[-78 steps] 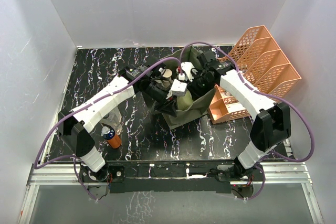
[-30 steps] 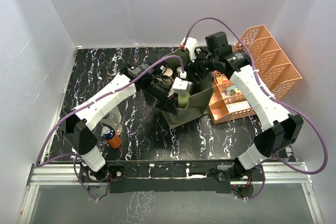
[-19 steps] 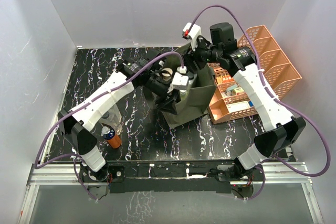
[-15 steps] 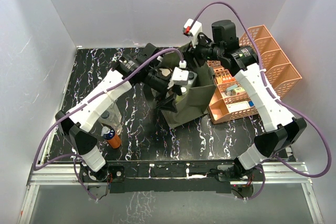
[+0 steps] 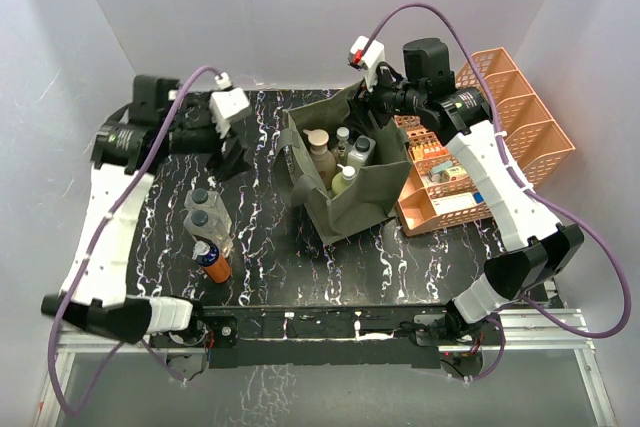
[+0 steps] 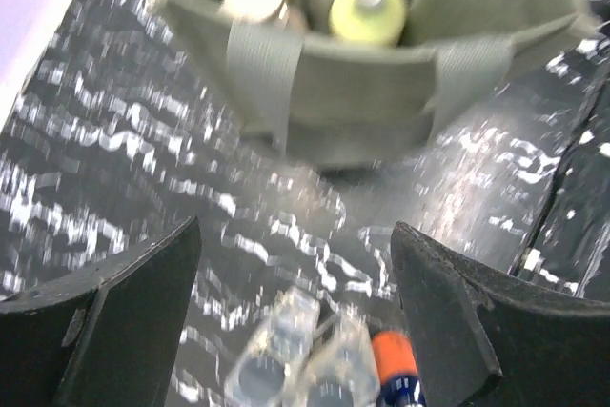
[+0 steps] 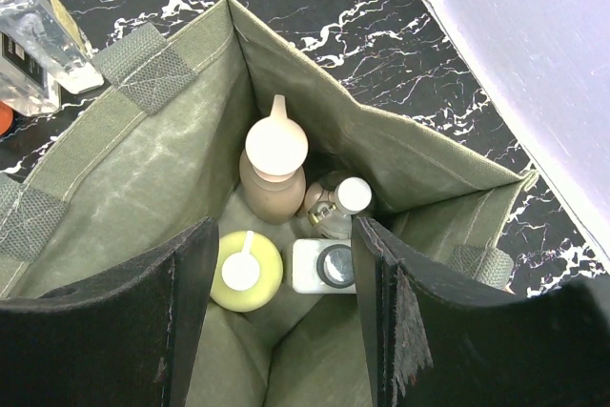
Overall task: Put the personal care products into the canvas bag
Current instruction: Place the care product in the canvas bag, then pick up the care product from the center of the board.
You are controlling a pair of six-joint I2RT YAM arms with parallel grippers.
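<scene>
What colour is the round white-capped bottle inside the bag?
The round plastic bottle is pale yellow; right wrist view shows it best.

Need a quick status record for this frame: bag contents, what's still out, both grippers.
bag: green canvas bag, upright, mouth open
in bag: four seen: tan bottle, yellow bottle, white bottle, white-capped bottle
still out: two clear bottles and orange bottle, on the table left of the bag
left gripper: open, empty, left of the bag
right gripper: open, empty, over the bag mouth
</scene>
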